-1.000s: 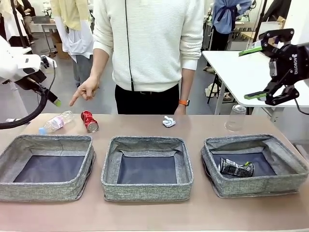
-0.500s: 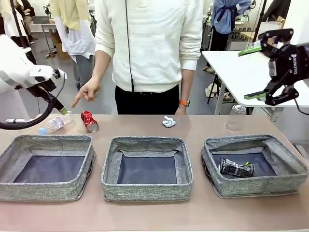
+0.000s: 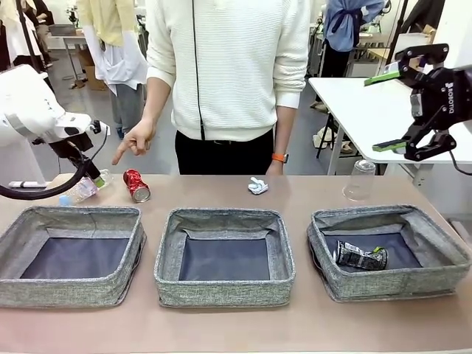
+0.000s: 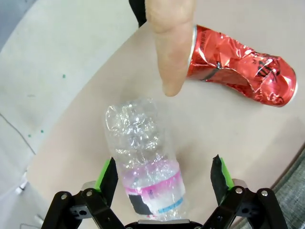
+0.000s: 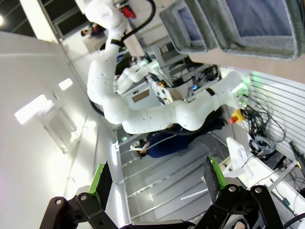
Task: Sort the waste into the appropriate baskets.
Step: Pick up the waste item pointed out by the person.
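Left gripper (image 4: 163,166) has dropped, spread astride the bottle (image 4: 143,148), whose middle is partly hidden.

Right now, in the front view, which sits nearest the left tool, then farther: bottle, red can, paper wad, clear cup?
1. Bottle, at the left tool.
2. Red can, just right of it.
3. Paper wad, middle, far side.
4. Clear cup, far right.

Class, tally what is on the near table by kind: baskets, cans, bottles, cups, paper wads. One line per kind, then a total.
Baskets: 3
Cans: 2 (red soda can, crushed dark can)
Plastic bottle: 1
Plastic cup: 1
Paper wad: 1
Total: 8
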Robot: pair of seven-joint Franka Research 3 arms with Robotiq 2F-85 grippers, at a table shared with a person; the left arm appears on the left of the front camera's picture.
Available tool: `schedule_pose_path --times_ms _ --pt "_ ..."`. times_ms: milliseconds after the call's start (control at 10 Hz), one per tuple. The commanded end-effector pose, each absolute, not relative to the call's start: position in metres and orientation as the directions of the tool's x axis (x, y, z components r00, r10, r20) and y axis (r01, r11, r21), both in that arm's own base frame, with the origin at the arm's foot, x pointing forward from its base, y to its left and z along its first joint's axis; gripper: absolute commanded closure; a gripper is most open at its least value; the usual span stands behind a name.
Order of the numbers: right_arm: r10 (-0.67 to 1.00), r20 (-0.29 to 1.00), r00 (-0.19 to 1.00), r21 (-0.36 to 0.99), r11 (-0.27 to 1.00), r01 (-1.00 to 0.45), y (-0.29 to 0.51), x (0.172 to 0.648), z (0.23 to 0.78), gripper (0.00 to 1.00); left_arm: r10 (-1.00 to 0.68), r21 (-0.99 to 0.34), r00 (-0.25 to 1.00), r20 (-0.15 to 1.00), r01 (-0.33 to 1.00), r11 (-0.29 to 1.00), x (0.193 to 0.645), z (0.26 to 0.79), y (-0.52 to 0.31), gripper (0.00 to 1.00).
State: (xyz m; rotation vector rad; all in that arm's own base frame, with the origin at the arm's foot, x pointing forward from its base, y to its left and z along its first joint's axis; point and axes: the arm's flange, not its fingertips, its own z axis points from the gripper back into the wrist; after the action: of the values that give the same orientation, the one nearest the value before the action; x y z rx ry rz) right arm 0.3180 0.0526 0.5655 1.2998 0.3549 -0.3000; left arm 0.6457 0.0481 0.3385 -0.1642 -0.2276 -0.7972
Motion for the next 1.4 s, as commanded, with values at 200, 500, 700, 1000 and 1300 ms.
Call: schedule_pose_path --times_ms 200,500,700,1000,1300 --pt "-0.003 -0.398 0.918 0.894 0.222 0.388 0.053 0.320 0.567 0.00 -0.671 -0.062 0.717 0.189 0.691 0.721 0.657 0.327 0.052 0.00" --pt "-0.003 -0.398 0.918 0.894 0.222 0.388 0.053 0.320 0.567 0.00 -0.660 -0.035 0.732 0.171 0.674 0.738 0.659 0.320 0.053 0.00" --pt "-0.003 -0.398 0.918 0.894 0.222 0.388 0.053 0.320 0.567 0.00 -0.654 -0.032 0.741 0.152 0.665 0.746 0.659 0.319 0.054 0.59" --pt "-0.003 -0.398 0.918 0.894 0.222 0.388 0.053 0.320 0.567 0.00 -0.651 -0.016 0.746 0.140 0.659 0.752 0.658 0.320 0.052 1.00" --pt "-0.003 -0.398 0.918 0.894 0.222 0.388 0.053 0.320 0.567 0.00 -0.658 -0.022 0.738 0.149 0.668 0.744 0.655 0.323 0.046 1.00"
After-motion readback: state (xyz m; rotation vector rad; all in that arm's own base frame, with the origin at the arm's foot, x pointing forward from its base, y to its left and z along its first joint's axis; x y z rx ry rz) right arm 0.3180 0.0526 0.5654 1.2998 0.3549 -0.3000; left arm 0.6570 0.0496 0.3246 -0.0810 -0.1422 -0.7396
